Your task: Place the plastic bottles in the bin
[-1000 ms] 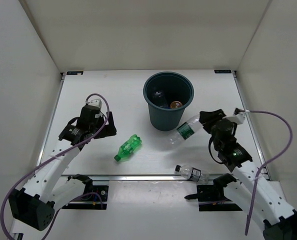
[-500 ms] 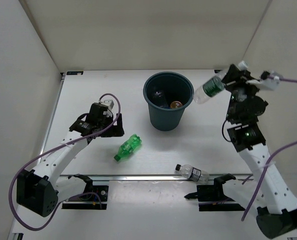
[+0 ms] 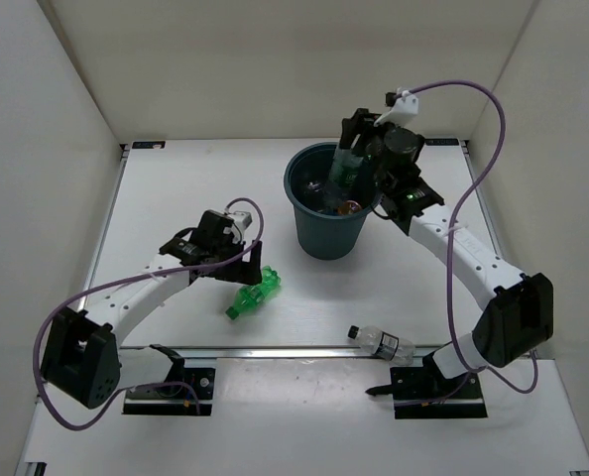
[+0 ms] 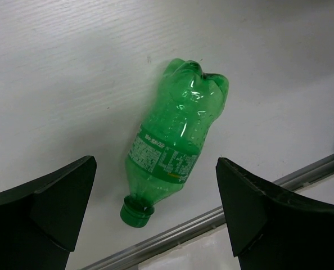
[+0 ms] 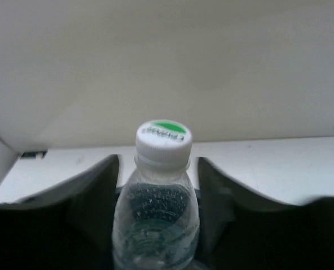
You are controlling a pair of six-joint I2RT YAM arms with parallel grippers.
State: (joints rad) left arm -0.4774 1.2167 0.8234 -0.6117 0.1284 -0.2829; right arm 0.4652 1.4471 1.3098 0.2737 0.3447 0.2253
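Clear bottle (image 5: 156, 219) upright, cap up, being released by right gripper (image 5: 158, 163) above mouth of bin (image 3: 319, 238). Green bottle (image 4: 175, 152) flat on table (image 4: 54, 84) (long axis diagonal), cap toward near edge, under left gripper (image 4: 156, 163), jaws spread.

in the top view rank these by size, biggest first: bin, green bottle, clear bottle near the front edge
1. bin, by far the largest.
2. green bottle and clear bottle: about equal length, the green slightly fatter; too close to rank.

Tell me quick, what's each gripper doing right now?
Left gripper: open, over the green bottle.
Right gripper: opening to release a clear bottle, above the bin.
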